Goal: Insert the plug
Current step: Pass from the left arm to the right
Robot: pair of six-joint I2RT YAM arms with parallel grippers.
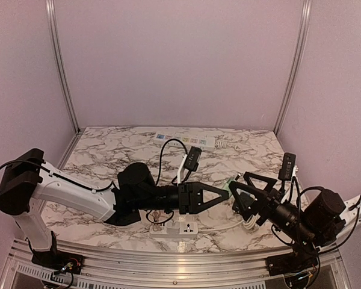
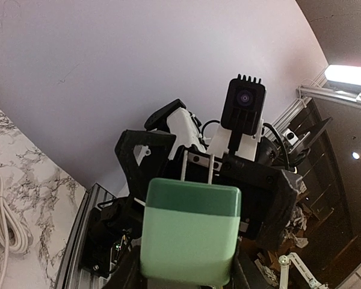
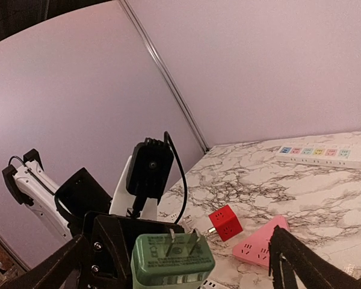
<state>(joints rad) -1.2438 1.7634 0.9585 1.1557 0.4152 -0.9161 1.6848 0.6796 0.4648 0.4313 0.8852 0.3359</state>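
**Item 1: green block-shaped plastic plug** [image 2: 189, 235], two flat metal prongs [image 2: 212, 168].
- Where: you find it in the air between the two arms, above the near part of the marble-patterned table [image 1: 108, 162] and seated in no socket.
- How held: the left gripper [image 1: 222, 194] has its jaws clamped on the rear of the green body. This most likely keeps the prong face uncovered.
- Heading: the prongs point upward, across the line between the two grippers. The long axis, from back to prongs, runs across the left gripper's line. It points mostly up from the table, not down at it.

**Item 2: right gripper.**
- Its jaws stand wide apart and hold nothing. In the right wrist view you see its fingers framing the plug.
- You may read this as readiness for a handover or regrip, though that is a judgement from the pose alone.

**Item 3: short white power strip** [image 1: 175, 229].
- It lies flat near the table's near edge, below the left arm, sockets facing up.
- You would need the prongs turned downward to meet it.

**Item 4: bystanders.**
- A red cube adapter [image 3: 224, 223] sits just beside a pink triangular block [image 3: 260, 244].
- A long white power strip with coloured sockets [image 3: 322, 153] lies at the far edge.
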